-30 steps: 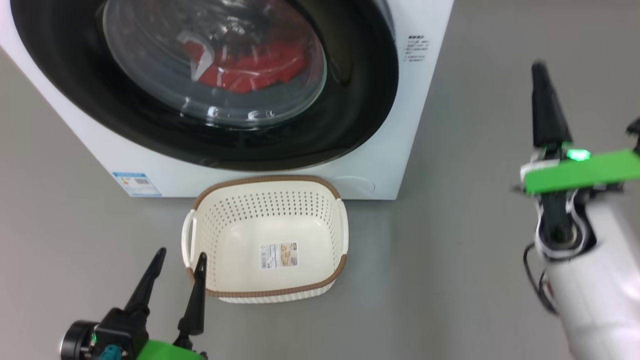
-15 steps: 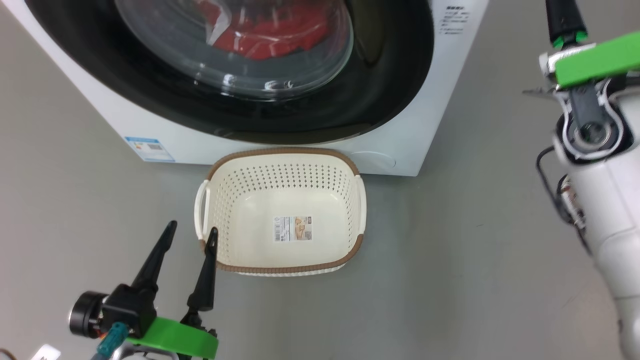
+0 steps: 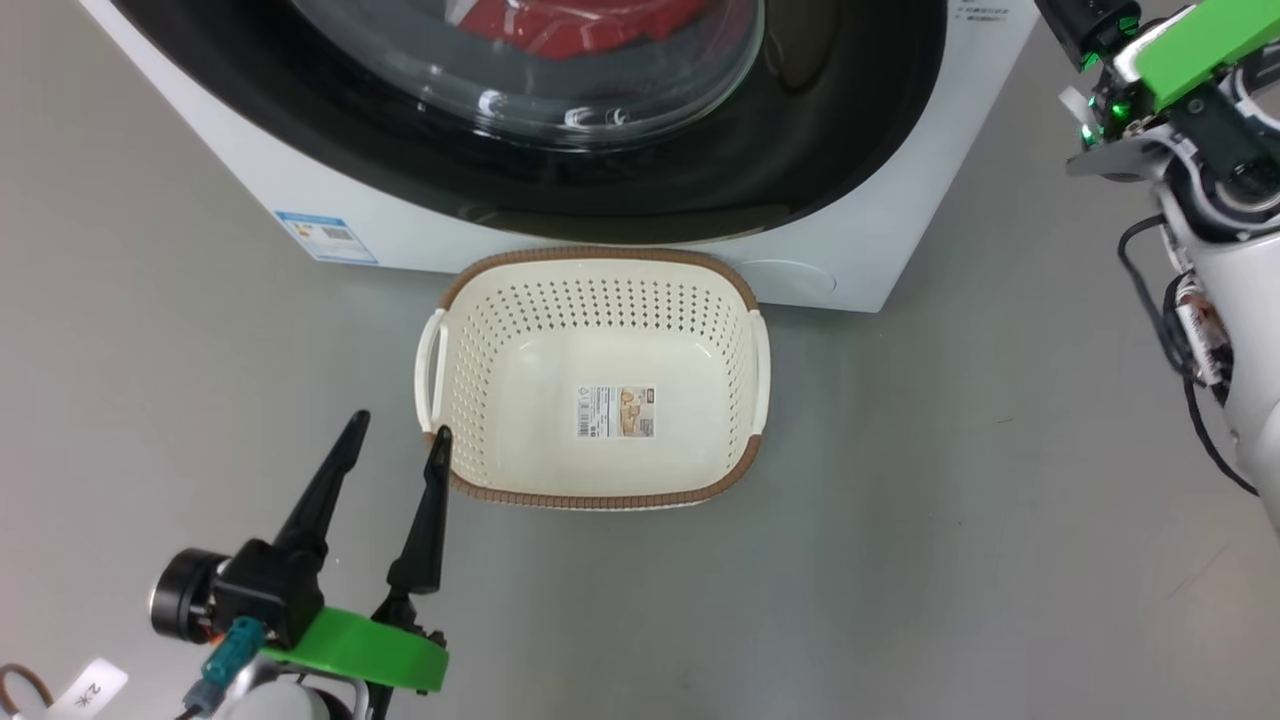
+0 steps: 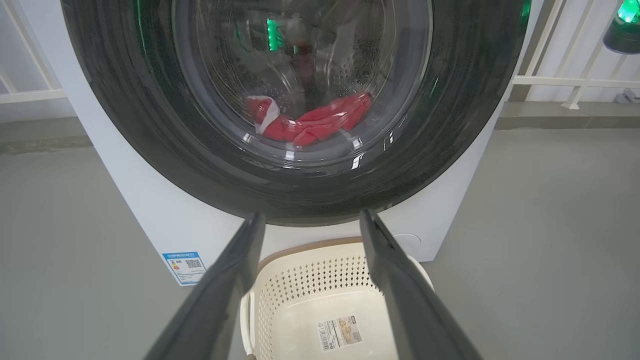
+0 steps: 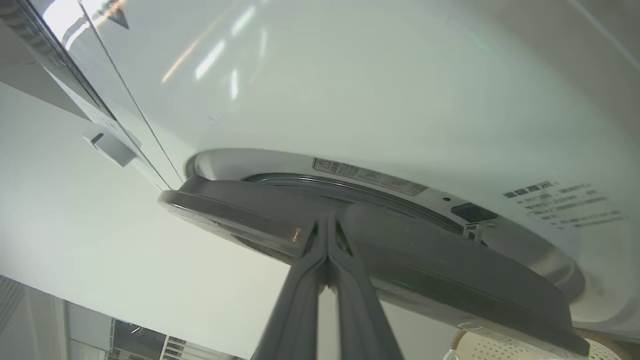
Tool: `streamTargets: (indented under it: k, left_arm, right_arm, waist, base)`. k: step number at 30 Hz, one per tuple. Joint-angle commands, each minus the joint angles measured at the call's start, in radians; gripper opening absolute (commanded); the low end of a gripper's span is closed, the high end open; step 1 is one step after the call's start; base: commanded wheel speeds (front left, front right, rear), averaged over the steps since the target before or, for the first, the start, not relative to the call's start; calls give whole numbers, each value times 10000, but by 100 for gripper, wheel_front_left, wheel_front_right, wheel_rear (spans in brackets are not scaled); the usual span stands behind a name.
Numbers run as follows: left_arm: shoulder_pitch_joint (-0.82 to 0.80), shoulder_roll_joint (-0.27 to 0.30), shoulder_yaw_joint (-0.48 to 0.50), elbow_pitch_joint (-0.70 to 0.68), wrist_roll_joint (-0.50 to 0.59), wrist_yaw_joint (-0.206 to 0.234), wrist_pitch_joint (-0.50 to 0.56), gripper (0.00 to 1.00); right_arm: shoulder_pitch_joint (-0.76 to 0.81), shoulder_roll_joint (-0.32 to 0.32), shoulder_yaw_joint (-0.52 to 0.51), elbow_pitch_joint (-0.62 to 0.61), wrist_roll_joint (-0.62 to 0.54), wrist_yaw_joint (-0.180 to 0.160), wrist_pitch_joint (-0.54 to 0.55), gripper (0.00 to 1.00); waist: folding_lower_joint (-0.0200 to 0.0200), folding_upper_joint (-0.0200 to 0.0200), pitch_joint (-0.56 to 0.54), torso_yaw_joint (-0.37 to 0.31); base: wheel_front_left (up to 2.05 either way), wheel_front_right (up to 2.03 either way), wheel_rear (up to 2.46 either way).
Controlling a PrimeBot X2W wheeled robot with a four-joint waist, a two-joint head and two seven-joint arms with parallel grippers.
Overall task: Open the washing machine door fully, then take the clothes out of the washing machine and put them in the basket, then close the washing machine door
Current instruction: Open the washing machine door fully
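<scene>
I am on the first step: getting the washing machine door (image 5: 450, 270) open. My right tool (image 5: 327, 222) is pinched shut with nothing in it. Its two tips sit right at the door's edge, on the right side of the washing machine (image 3: 250, 170). The edge stands a little way off the white front, so I think the door is just cracked. I cannot tell if my tips are tucked behind the edge or only pressed on it.

To do this well, I should get the tips behind the edge first. Then I should pull slowly and follow the door's round swing, not yank straight back. The door is big and shiny, so my thin tips could slip off.

The basket (image 3: 600, 257) sits on the floor just in front of the washer, below the door, so I should watch that spot. The red clothes (image 4: 310, 122) lie inside, behind the glass. My left tool (image 3: 398, 428) is spread wide and holds nothing, by the basket's near left corner.
</scene>
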Motion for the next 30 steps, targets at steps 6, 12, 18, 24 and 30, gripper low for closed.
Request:
streamTargets:
  k: [6, 12, 18, 24, 30]
  left_arm:
    - [-465, 231, 152, -182, -144, -29, -122, 100]
    - [-656, 228, 56, -189, -208, -29, -122, 100]
    - [-786, 202, 4, -216, -251, -29, -122, 100]
    - [-932, 176, -49, -241, -282, -29, -122, 100]
    - [-978, 131, 4, -223, -282, -29, -122, 100]
  right_arm:
    - [-724, 105, -388, 707, 821, -9, 1344, 0]
    - [-1263, 181, -480, 1571, 1101, -9, 2262, 0]
    - [-1662, 277, -439, 1983, 977, -9, 2615, 0]
    - [-2022, 311, -391, 2225, 745, -9, 2704, 0]
    - [-1979, 446, -293, 2151, 636, -9, 3039, 0]
  waist:
    - [0, 0, 310, 137]
    - [0, 0, 616, 247]
    - [0, 0, 819, 324]
    - [0, 0, 995, 405]
    - [0, 0, 963, 407]
  base:
    - [0, 0, 0]
    - [0, 0, 0]
    - [0, 0, 0]
    - [0, 0, 0]
    - [0, 0, 0]
